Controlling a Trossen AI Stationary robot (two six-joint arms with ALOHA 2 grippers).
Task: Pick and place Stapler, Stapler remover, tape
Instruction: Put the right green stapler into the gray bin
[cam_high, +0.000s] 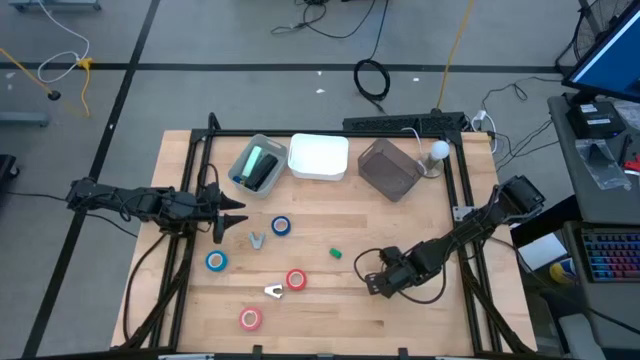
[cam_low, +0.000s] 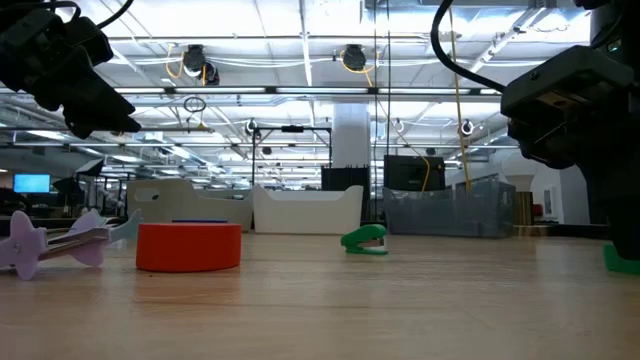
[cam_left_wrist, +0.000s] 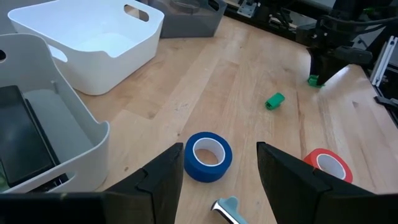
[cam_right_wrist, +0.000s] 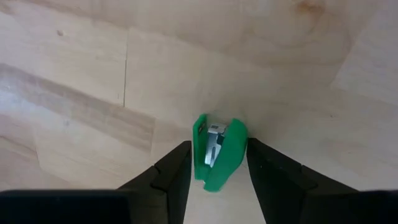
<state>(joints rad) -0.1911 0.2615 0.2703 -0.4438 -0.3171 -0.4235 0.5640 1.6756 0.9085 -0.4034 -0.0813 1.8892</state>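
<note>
My right end effector (cam_right_wrist: 214, 165) pointed down at the wooden surface (cam_right_wrist: 74, 74), its fingers parted a little, flanking a small green stapler (cam_right_wrist: 217, 151) without visibly squeezing it. Farther off, I saw my left end effector (cam_left_wrist: 217, 180) hovering half open above a blue tape roll (cam_left_wrist: 208, 155), a red roll (cam_left_wrist: 328, 165) nearby.

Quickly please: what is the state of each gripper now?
Left gripper: open, holding nothing.
Right gripper: open around a small green stapler.
</note>
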